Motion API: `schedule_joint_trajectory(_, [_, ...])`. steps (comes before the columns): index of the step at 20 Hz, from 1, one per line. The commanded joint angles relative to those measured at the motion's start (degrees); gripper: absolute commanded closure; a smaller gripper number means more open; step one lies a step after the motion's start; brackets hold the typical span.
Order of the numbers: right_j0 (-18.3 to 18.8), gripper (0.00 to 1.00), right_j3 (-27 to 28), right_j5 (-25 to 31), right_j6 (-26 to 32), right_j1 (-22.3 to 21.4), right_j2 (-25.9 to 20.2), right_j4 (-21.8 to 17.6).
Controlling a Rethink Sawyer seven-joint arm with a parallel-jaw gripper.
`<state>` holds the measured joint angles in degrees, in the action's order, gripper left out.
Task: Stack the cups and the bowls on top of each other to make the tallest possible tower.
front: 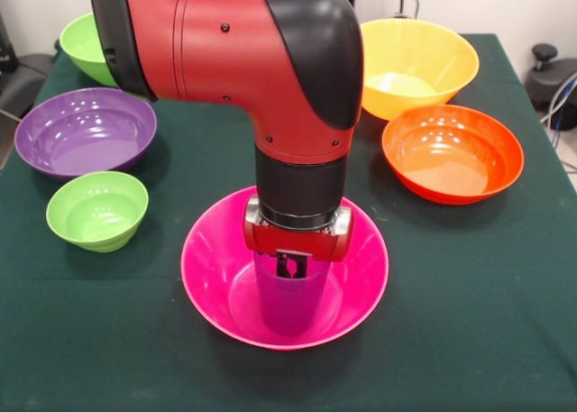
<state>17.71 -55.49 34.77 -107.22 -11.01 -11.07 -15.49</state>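
Cups first: we saw one purple cup (290, 297) standing upright inside the large pink bowl (209, 277), nearest the camera.

We watched the gripper (290, 266) hang straight down over that cup, its dark fingers reaching into the cup's mouth, and we could not tell whether they were spread or closed on the rim. Off to the picture's left we had the small green bowl (97, 210), then the purple bowl (83, 131) behind it. To the right sat the orange-red bowl (453, 152), with the yellow-orange bowl (416, 65) beyond. Farthest back we caught a medium green bowl (86, 44), half behind the red arm (225, 42), all on the green table (469, 322).
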Motion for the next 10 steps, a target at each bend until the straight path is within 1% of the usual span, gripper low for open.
schedule_joint_trajectory(1, [-1.28, 1.00, -4.74, 2.15, 1.06, 0.45, -1.68, -1.34])
schedule_joint_trajectory(10, [-0.30, 1.00, -4.10, 2.66, 3.17, 0.47, -1.95, -1.78])
